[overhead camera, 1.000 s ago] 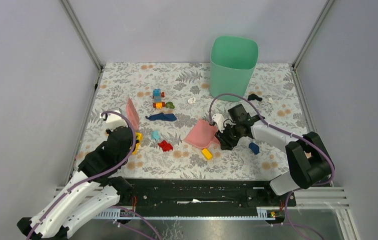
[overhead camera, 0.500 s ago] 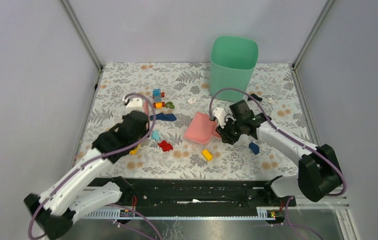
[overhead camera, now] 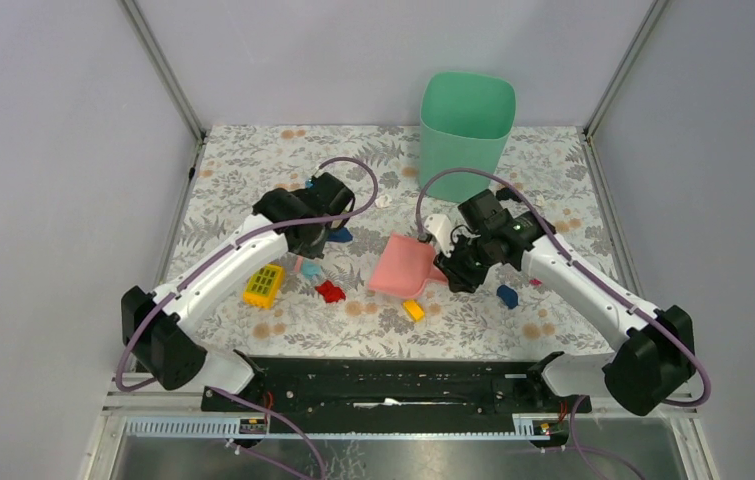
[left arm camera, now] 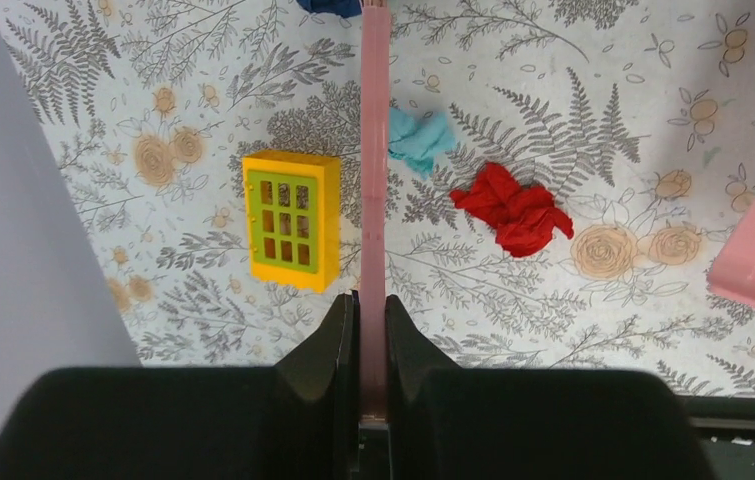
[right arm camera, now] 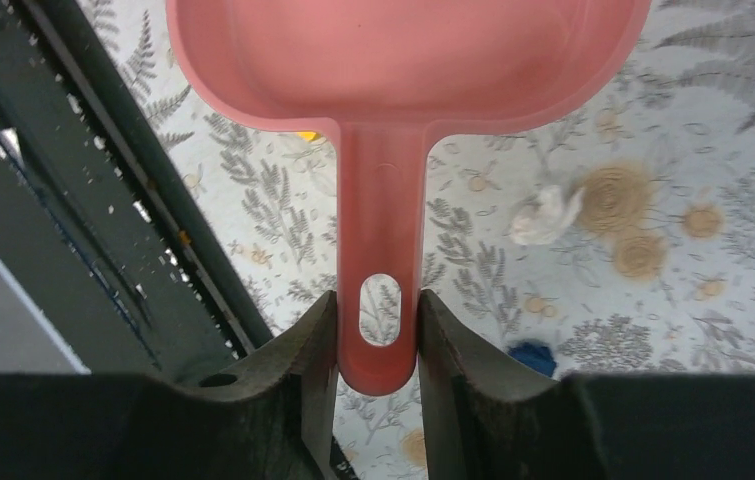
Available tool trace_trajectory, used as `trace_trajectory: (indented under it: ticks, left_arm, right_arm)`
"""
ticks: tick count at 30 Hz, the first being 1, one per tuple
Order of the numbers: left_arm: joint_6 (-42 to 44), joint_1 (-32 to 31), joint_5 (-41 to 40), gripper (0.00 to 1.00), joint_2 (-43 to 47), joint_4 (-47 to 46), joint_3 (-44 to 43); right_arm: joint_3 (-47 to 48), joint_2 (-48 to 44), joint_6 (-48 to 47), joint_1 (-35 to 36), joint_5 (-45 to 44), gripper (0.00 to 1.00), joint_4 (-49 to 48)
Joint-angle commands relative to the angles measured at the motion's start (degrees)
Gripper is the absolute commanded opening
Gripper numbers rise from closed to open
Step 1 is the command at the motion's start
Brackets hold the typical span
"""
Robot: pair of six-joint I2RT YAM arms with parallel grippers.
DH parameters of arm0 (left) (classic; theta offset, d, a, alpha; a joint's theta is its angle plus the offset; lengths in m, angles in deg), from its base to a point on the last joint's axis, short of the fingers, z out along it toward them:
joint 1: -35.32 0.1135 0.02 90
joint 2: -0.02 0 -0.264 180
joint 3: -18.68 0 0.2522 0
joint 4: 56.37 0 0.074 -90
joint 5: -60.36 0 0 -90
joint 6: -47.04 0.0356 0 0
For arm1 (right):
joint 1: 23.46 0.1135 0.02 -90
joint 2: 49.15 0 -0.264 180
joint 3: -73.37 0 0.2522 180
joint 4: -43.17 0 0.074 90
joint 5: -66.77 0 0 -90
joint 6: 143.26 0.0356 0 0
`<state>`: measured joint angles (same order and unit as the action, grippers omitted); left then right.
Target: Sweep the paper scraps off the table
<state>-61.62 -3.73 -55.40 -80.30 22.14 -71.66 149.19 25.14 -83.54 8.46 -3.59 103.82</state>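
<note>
My left gripper (left arm camera: 373, 310) is shut on a thin pink scraper (left arm camera: 374, 180), seen edge-on and hanging over the floral table (left arm camera: 593, 90). In the top view it (overhead camera: 311, 236) is left of centre. My right gripper (right arm camera: 378, 310) is shut on the handle of a pink dustpan (right arm camera: 403, 60); in the top view the gripper (overhead camera: 450, 268) holds the dustpan (overhead camera: 401, 268) mid-table. A white paper scrap (right arm camera: 545, 215) lies right of the handle. Two more white scraps lie farther back, one (overhead camera: 383, 200) left of the bin's foot and one (overhead camera: 540, 201) to its right.
A green bin (overhead camera: 465, 120) stands at the back. Below the scraper lie a yellow window brick (left arm camera: 291, 220), a teal crumpled bit (left arm camera: 418, 140) and a red one (left arm camera: 513, 205). A small yellow brick (overhead camera: 413, 309), a blue piece (overhead camera: 506, 295) and a black rail (overhead camera: 393, 378) are nearer.
My left arm has turned and moved a little to the right over the table, carrying the scraper. My right arm has shifted the dustpan slightly.
</note>
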Motion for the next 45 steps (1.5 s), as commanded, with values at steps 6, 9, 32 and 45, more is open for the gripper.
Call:
trace_trajectory:
  ticks: [6,9,32,45]
  left_arm:
    - [2.1,0.2,-0.4,0.00,-2.8,11.1,-10.4]
    - [3.2,0.1,0.5,0.00,-3.9,12.4,-13.5]
    - [3.6,-0.1,21.9,0.00,-14.5,7.2,-10.7]
    - [-0.7,-0.2,38.9,0.00,-3.9,-0.8,-8.6]
  right_arm:
    - [-0.8,1.7,2.0,5.1,2.3,0.00,1.9]
    - [0.5,4.3,2.1,7.3,0.6,0.00,2.1]
    - [1.7,15.8,5.1,12.5,-1.2,0.00,-1.7]
    - [-1.1,13.5,4.7,12.5,-1.5,0.00,-2.8]
